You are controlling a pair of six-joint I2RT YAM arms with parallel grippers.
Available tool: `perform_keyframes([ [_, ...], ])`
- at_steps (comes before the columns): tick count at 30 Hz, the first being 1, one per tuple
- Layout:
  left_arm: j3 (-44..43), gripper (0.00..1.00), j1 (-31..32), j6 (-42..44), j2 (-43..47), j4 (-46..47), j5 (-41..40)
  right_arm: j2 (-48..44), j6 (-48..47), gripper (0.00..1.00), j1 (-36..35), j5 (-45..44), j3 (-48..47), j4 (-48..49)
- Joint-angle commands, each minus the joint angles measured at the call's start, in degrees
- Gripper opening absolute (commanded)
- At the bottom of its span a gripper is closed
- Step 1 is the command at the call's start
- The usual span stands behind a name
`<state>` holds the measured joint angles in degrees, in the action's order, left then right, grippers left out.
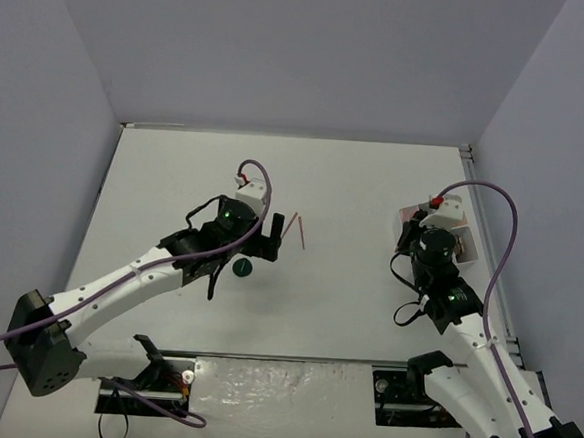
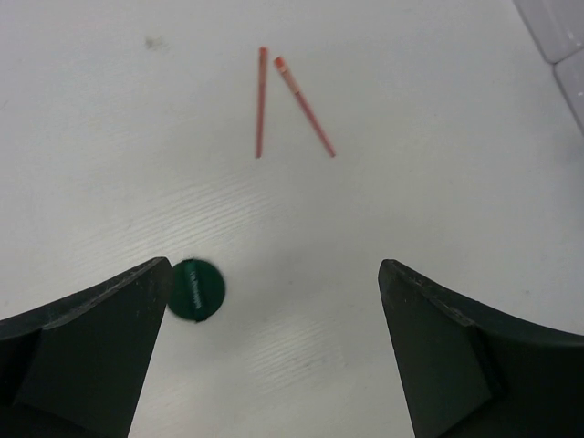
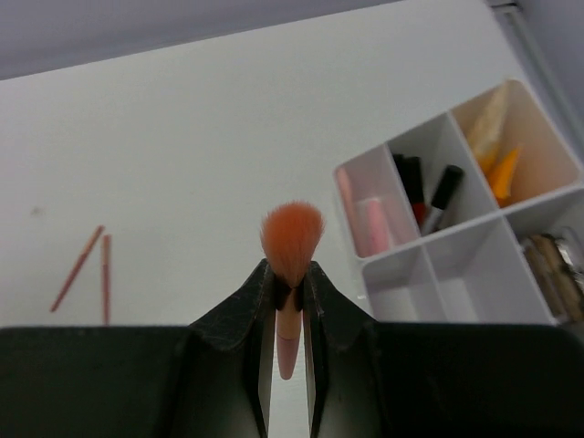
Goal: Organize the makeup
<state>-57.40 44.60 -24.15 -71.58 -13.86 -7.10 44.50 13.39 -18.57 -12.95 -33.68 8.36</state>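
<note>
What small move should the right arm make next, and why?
Probably carry the orange-bristled, pink-handled makeup brush toward the white plastic compartment tray: the right gripper has its jaws shut on it, and some near compartments look empty.

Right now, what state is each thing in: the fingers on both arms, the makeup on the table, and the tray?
left fingers: open, empty, above the table.
right fingers: shut on the makeup brush.
makeup brush: gripped by its handle, bristles poking out.
dark-green disc: flat on the table, loose.
two pink pencils: lying loose on the table, side by side.
white tray: partly filled, two compartments look empty.
</note>
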Motion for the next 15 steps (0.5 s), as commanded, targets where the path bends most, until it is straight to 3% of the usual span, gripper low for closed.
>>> perform_keyframes([
  [1,1.2,0.95,-1.2,-2.0,9.9,-7.6,-8.3,0.7,-1.2,0.00,0.6,-20.1,1.1,5.4],
  [8,3.5,0.97,-8.7,-1.7,23.4,-15.8,-6.8,2.6,-3.9,0.00,3.7,-31.1,4.3,14.5],
  [15,1.7,0.97,-14.2,2.3,26.7,-20.4,-2.4,9.2,-7.7,0.00,7.4,-30.3,3.5,21.0],
])
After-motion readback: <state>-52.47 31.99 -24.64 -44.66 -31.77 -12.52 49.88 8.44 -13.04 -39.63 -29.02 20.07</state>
